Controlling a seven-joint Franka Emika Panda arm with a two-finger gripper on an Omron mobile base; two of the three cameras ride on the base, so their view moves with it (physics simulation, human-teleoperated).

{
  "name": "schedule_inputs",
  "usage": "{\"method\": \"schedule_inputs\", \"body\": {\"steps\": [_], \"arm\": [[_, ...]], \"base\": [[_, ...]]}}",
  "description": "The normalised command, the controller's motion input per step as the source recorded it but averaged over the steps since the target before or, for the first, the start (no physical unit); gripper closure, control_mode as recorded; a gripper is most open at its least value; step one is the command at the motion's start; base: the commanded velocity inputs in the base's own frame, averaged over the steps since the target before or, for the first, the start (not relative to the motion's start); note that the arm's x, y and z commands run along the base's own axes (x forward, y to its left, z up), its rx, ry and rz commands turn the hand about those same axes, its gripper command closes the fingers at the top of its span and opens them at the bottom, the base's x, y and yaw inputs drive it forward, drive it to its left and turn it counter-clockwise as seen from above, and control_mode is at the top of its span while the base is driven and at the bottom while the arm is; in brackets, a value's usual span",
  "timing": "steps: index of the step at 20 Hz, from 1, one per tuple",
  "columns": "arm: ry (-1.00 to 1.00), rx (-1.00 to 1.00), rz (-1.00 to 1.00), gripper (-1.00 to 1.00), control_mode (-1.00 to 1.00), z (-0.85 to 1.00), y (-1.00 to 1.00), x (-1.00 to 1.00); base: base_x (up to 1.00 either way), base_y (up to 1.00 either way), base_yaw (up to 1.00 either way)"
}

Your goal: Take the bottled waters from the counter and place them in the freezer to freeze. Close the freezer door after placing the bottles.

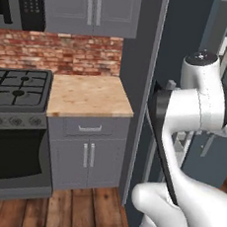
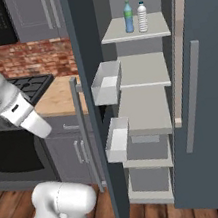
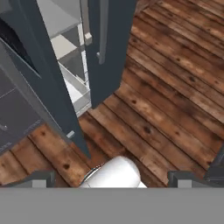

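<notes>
Kitchen with a wood floor point(image 3: 175, 87), the counter point(image 1: 90, 95) by the stove point(image 1: 19, 88) is bare. Both bottles point(image 2: 135, 17) stand side by side on the top shelf point(image 2: 136, 34) of the freezer point(image 2: 145, 99), door point(image 2: 93, 108) open. Fingers point(image 3: 111, 177) spread wide, holding nothing

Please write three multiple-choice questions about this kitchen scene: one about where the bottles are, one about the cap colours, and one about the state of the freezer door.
1. Where do the bottles stand?
A. on the counter
B. on the top freezer shelf
C. in a door bin

2. Which colours are the caps?
A. green and blue
B. both red
C. both black

3. How is the freezer door?
A. shut
B. open
C. removed

Answers: 1 B, both stand side by side on the top shelf. 2 A, the blue-tinted bottle has green, the whitish one blue. 3 B, shelves and white bins are exposed.
</notes>
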Motion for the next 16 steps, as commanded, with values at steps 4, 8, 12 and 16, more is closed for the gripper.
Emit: {"method": "schedule_inputs", "body": {"steps": [4,8,12,16], "arm": [[-0.04,0.00,-0.29,-1.00,-1.00,0.00,0.15,0.27],[-0.06,0.00,-0.30,-1.00,-1.00,-0.02,0.21,0.30],[-0.17,-0.03,-0.28,-1.00,-1.00,-0.15,0.21,0.37],[-0.28,-0.13,-0.24,-1.00,-1.00,-0.28,0.06,0.33]], "base": [[0.00,0.00,0.00],[0.00,0.00,0.00],[0.00,0.00,0.00],[0.00,0.00,0.00]]}}
